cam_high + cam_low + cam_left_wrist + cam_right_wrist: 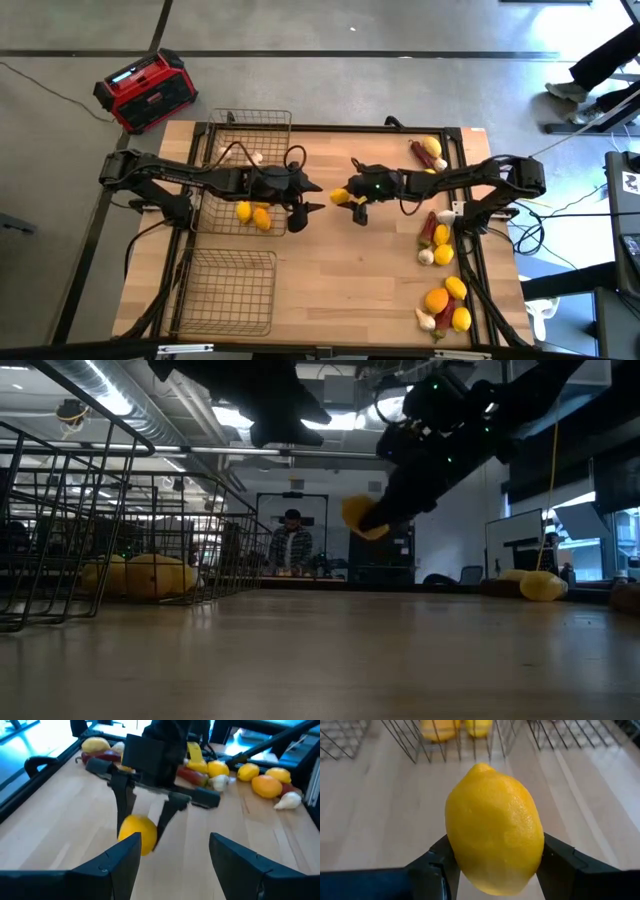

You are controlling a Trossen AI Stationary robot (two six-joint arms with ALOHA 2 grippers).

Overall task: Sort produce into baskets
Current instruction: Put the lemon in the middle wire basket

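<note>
A: Table (330, 290) checked first. Three baskets found: far basket (262, 118), middle basket (222, 212) under the left arm with two lemons (252, 214) inside, near basket (232, 290) holding nothing visible.

B: Confirmed. Remaining produce (440, 240) noted along the table's right edge, behind the right gripper and well apart from it: lemons, orange citrus, garlic, red chilies.

A: Right gripper (352, 198) logged above mid-table, clamped on a single lemon (494, 827), raised clear of the wood in the low view (362, 517). Fingers (434, 865) pressed against both flanks of the fruit.

B: Long axis of that lemon judged to run forward out of the jaws, pointed end leading, toward the middle basket directly ahead.

A: Left gripper (308, 197) logged facing the right one, near it, just off the middle basket's edge. Jaws parted fairly wide, nothing between them.

B: Held lemon found straight ahead of the left fingers (122, 857) and close. Handover judged the step in hand.

A: Agreed. Left arm judged nearer the middle basket. Key relation stated: lemon's pointed end aimed at the open left jaws, flanks already taken by the right fingers. Grip across the free end advised.
</note>
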